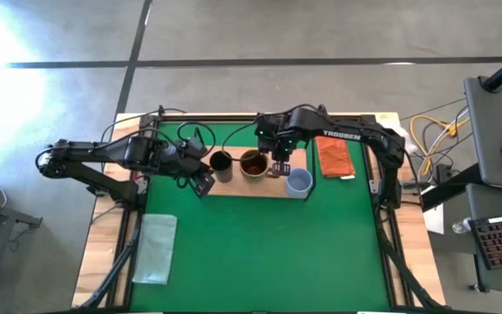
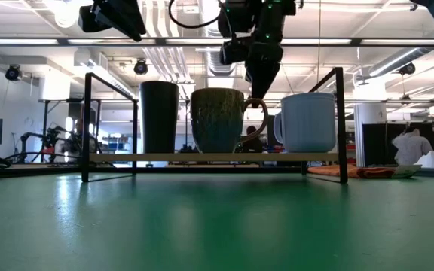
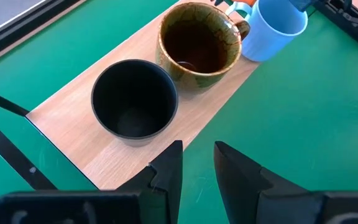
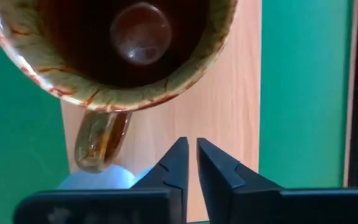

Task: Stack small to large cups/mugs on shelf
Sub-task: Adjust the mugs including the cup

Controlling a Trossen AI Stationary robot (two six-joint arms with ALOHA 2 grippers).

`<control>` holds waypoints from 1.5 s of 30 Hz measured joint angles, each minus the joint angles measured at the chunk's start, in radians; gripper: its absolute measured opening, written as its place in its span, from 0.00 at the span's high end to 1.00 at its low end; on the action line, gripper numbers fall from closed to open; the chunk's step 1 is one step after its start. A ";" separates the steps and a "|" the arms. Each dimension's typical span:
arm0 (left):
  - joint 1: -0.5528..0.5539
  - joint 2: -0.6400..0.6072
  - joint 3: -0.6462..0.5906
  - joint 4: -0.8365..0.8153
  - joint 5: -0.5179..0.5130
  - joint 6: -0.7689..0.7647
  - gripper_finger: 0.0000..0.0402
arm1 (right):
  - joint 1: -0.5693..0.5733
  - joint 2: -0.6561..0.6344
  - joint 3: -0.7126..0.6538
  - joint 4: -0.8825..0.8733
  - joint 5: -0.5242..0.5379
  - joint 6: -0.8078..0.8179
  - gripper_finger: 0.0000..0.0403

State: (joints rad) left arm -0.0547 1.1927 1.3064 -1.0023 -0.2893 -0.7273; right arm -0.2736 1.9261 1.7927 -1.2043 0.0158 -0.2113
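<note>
On the green desk (image 1: 260, 253) the light-wood shelf (image 1: 242, 187) serves as the landmark, a flat board with thin black wire frames at its two ends. Three vessels stand upright on it in one row. The pale blue-grey mug (image 1: 299, 181) is at the shelf's right end, the brown-gold mug (image 1: 253, 163) in the middle, and the small black cup (image 1: 220, 162) at the left end. The brown-gold mug's handle points toward the blue-grey mug, and I cannot tell whether the two touch.

Off the shelf's right end an orange-brown folded cloth (image 1: 334, 158) lies on the desk; a pale cloth (image 1: 156, 248) lies well apart, off the front-left corner.

The right end effector (image 4: 191, 163) hangs over the shelf just beside the brown-gold mug's handle, fingers nearly together with only a slit between them, grasping nothing. The left end effector (image 3: 197, 167) sits off the shelf's left front, near the black cup, fingers parted and empty.
</note>
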 joint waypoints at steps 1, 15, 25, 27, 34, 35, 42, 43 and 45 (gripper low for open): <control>0.000 0.000 0.000 0.000 0.000 0.000 0.81 | 0.001 0.002 0.000 -0.002 -0.006 0.003 0.95; -0.001 0.000 0.000 0.000 0.001 0.001 0.81 | 0.071 0.006 0.000 -0.028 -0.120 0.013 0.98; 0.000 0.000 0.000 -0.001 0.001 0.001 0.81 | 0.140 0.007 0.000 -0.002 -0.130 0.027 0.98; 0.000 0.000 0.000 0.000 0.001 0.001 0.81 | 0.149 0.007 0.000 0.019 -0.131 0.028 0.98; -0.006 0.000 0.000 0.000 0.001 0.000 0.81 | 0.152 0.007 -0.001 0.071 -0.131 0.061 0.98; -0.006 0.000 0.000 0.000 0.001 -0.001 0.81 | 0.152 0.007 -0.001 0.074 -0.131 0.063 0.98; -0.006 0.000 0.000 0.000 0.001 -0.001 0.81 | 0.154 0.008 -0.001 0.119 -0.154 0.095 0.98; -0.006 0.000 0.000 0.000 0.001 -0.001 0.81 | 0.155 0.008 -0.001 0.116 -0.154 0.099 0.98; -0.006 0.000 0.000 -0.001 0.001 -0.001 0.81 | 0.156 0.008 -0.001 0.100 -0.155 0.106 0.98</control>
State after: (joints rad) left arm -0.0612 1.1927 1.3064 -1.0031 -0.2878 -0.7284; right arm -0.1181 1.9339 1.7920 -1.1038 -0.1395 -0.1053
